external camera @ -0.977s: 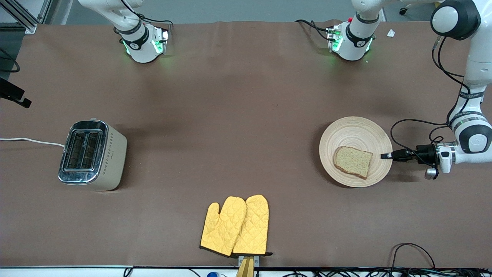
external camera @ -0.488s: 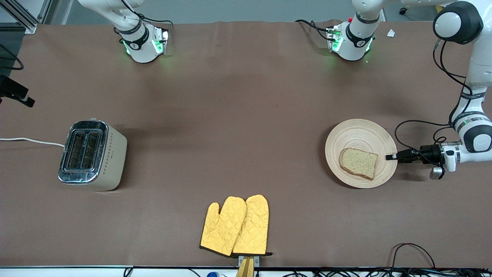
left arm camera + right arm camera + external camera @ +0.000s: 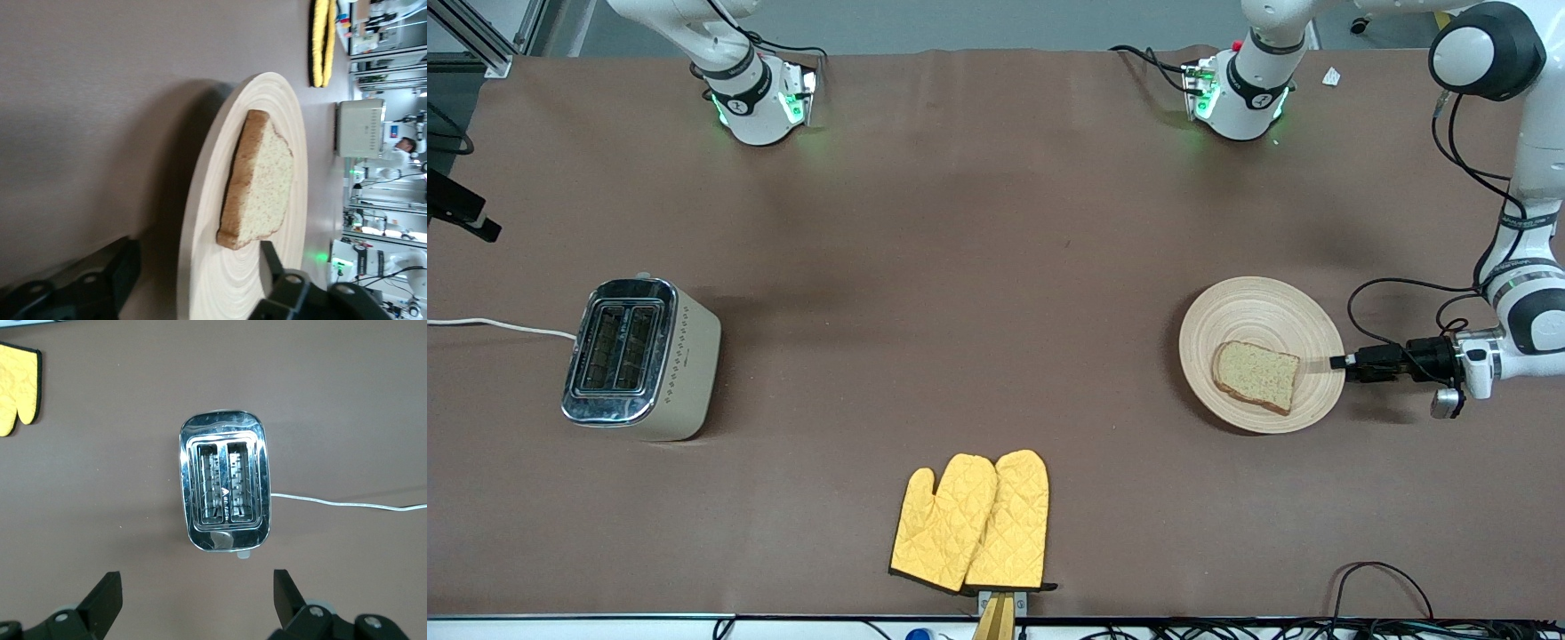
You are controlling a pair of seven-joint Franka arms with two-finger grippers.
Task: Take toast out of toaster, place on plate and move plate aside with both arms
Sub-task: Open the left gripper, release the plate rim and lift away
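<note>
Front view takes in the brown table [image 3: 978, 267], with both arm bases along its robot-side edge. Next in size is the left arm, reaching down along its own end of the table to the plate; the right arm is mostly out of that view and hangs high over the toaster.

The toaster [image 3: 640, 358] stands toward the right arm's end, about midway between the robot-side edge and the camera-side edge, its two slots empty in the right wrist view [image 3: 225, 488] and its white cord [image 3: 498, 325] trailing off that end of the table.

The plate [image 3: 1261, 354] lies flat toward the left arm's end, also about midway between those edges. A pair of yellow oven mitts [image 3: 971, 523] lies against the middle of the camera-side edge.

The toast [image 3: 1256, 376] lies flat on the plate, on the part nearer the front camera.

The left gripper [image 3: 1341, 362] sits low at the plate's rim on the side toward the left arm's end; in the left wrist view its jaws stand wide apart, one finger [image 3: 120, 263] under the rim and one above, not closed on it. The right gripper [image 3: 197, 597] hovers over the toaster, jaws spread wide and empty.
</note>
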